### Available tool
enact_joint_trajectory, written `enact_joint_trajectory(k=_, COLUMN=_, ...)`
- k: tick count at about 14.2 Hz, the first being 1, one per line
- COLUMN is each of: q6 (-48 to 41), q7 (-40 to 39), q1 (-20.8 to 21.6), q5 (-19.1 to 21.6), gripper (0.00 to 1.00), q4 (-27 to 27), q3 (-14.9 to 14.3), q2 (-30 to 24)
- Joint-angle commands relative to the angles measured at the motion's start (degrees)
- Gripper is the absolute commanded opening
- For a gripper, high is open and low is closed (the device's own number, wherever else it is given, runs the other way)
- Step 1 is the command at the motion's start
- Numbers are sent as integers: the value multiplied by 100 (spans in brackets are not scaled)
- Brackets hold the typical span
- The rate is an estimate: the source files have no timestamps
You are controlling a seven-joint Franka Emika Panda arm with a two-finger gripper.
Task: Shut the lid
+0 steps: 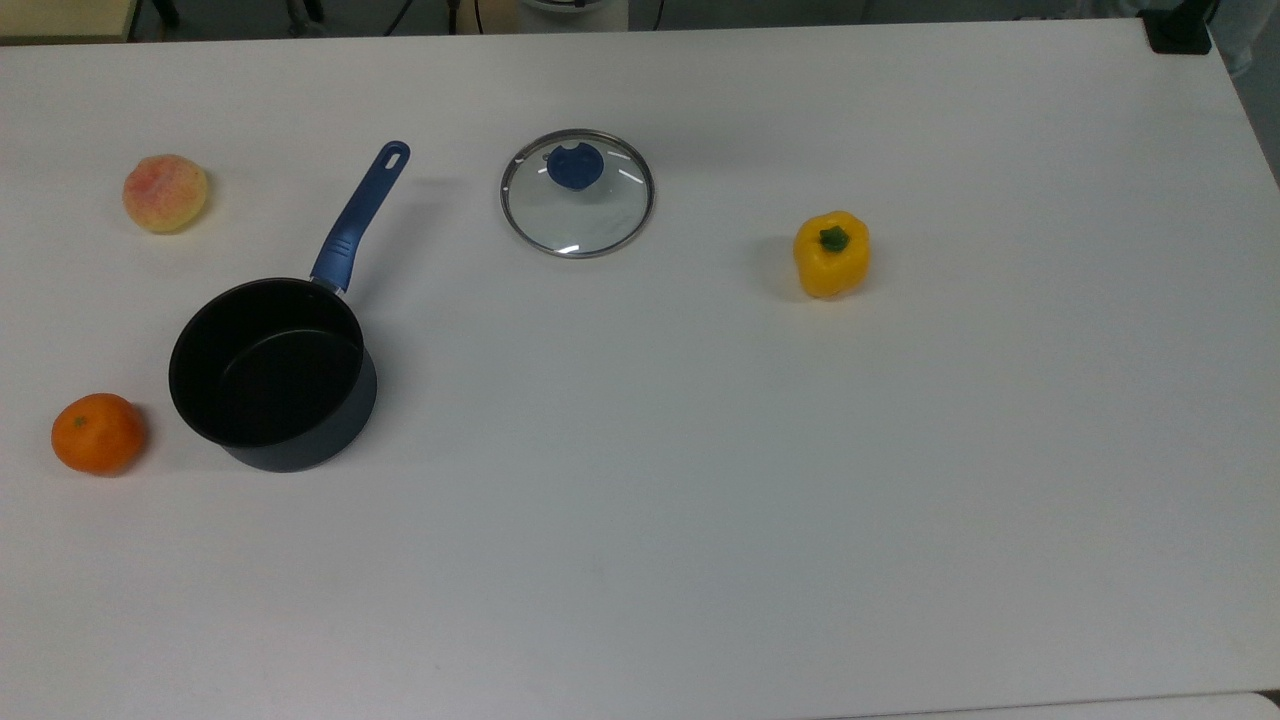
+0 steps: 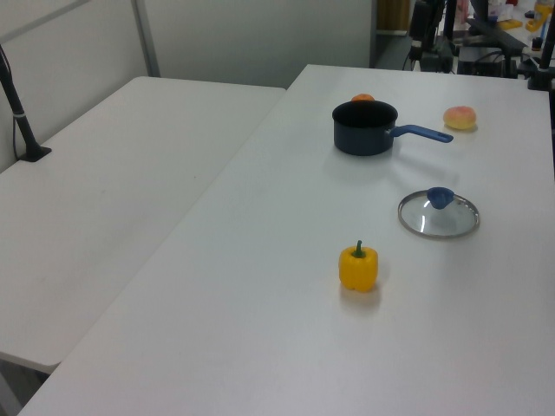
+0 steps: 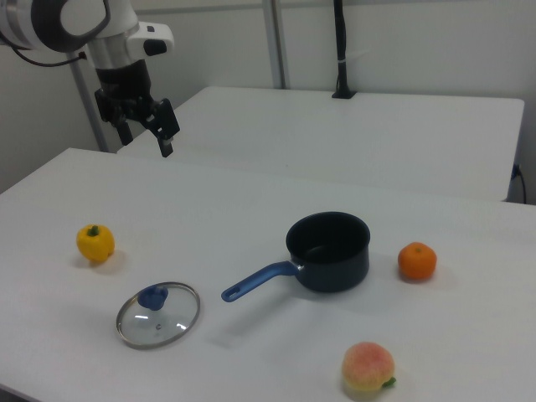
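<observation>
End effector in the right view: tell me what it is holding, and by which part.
Nothing. The end effector hangs open and empty above the table's far side, while the lid lies flat on the table, blue knob untouched.

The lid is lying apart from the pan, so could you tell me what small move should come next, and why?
Probably bring the open hand down over the lid's blue knob: the hand is high above the table, and the pan is uncovered.
</observation>
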Motion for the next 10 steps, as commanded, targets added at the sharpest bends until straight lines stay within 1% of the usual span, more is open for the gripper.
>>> enact_joint_trajectory(k=1, q6=92, q7=-3, q1=90, q5=-86, gripper=100, q4=-120, q3=-40, q2=-75)
enact_joint_trajectory(k=10, q6=65, q7=-3, q1=46, q5=-77, gripper=100, q4=-111, q3=-40, q2=-101)
